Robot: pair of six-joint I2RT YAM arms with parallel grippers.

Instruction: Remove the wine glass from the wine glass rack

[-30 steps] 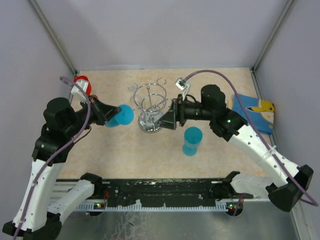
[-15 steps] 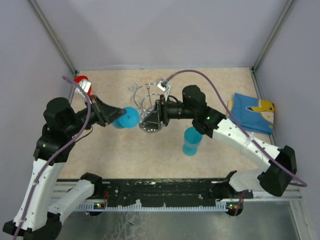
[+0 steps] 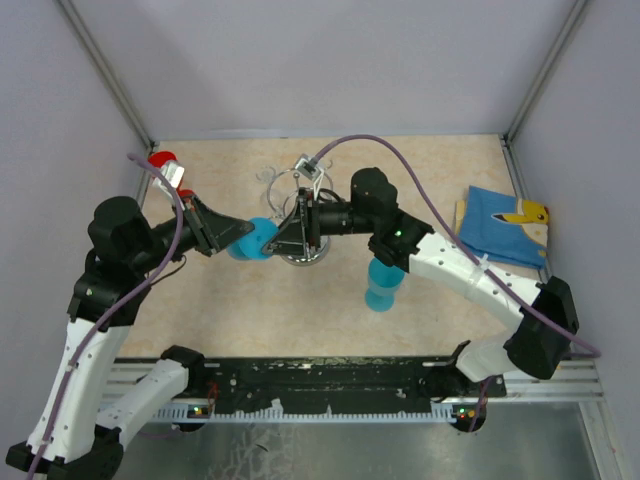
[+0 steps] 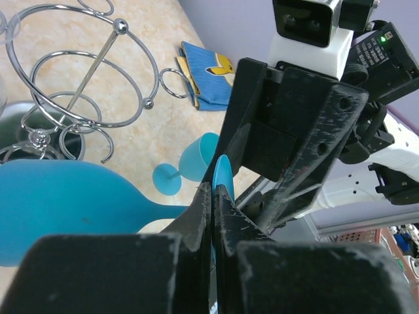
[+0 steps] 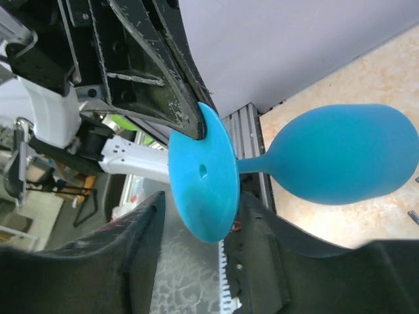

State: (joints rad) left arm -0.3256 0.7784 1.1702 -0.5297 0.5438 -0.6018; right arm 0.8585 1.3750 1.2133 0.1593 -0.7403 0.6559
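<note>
Two arms meet over the middle of the table (image 3: 230, 300). The left arm climbs from its base at the near left corner, elbow high, forearm angled in towards the centre. Its left gripper (image 4: 213, 196) is clamped tight on the wine glass (image 5: 340, 154), pads pinched on the rim of the thin blue foot. The glass is off the wine glass rack (image 4: 80, 82), lying on its side in the air just beside the rack's shiny base. Whether it touches the chrome, I can't tell from above.

Over to the right arm: a long sweep from the near right corner, forearm nearly level, wrist stretched leftward over the rack. The right gripper (image 5: 203, 222) has its jaws parted, one finger (image 5: 131, 261) on each side of the glass's foot, facing the disc's edge. Contact with the foot? Can't call it.

A second blue glass (image 3: 384, 283) stands on the table below the right forearm, apart from the rack. At the far right lies a blue cloth (image 3: 505, 225) with a yellow printed figure and a white and dark patch, with no lettering I can make out. A green light (image 4: 382, 39) glows on the right arm. A red-capped object (image 3: 162, 160) sits at the far left corner, beside the left wrist.
</note>
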